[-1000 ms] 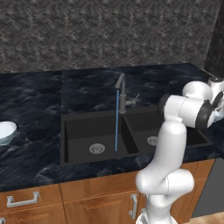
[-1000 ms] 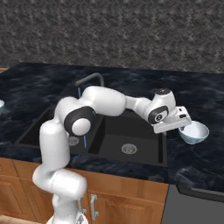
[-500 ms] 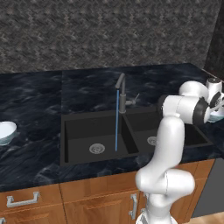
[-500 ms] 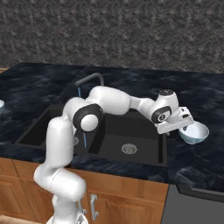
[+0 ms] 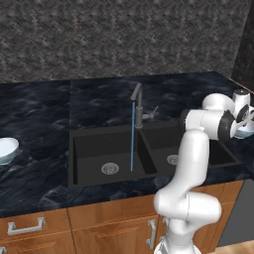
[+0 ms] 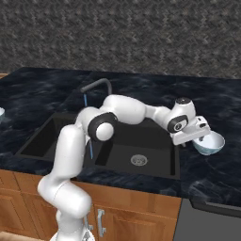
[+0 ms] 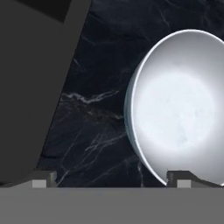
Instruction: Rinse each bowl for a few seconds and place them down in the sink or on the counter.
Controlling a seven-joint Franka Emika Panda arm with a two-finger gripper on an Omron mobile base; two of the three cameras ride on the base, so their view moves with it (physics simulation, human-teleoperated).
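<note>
Sitting at the far left of the table (image 5: 44, 109), the first bowl (image 5: 7, 150) rests well apart from the sink (image 5: 99, 149), untouched. Next comes the left basin, where a thin stream of water (image 5: 132, 134) falls from the faucet (image 5: 139, 104) toward the drain (image 5: 109, 168). Right of the sink's edge, the second bowl (image 6: 209, 143) stands upright on the table, and the gripper (image 6: 200, 136) hangs over its near rim.

The fingers (image 7: 183, 178) are spread wide, released, holding nothing. In the hand view one fingertip lies over the bowl's rim while the other sits over bare table, so the rim falls between them, close to the right fingertip. I judge the step in hand to be the grasp of this bowl. To do it well, the hand should come lower so that one finger goes inside the wall and one outside, then clench on the rim only, without pushing the bowl along the glossy surface. A thin, curved wall can slip or tip when pinched off-centre, so squaring the fingers across the rim first would help. After that, the lift should clear the sink's edge before the swing left to the stream.

Compared with a second ago, the hand has moved further right and over the bowl; the bowl itself has stayed put, the fingers are as wide as before, and the water runs as it did.
</note>
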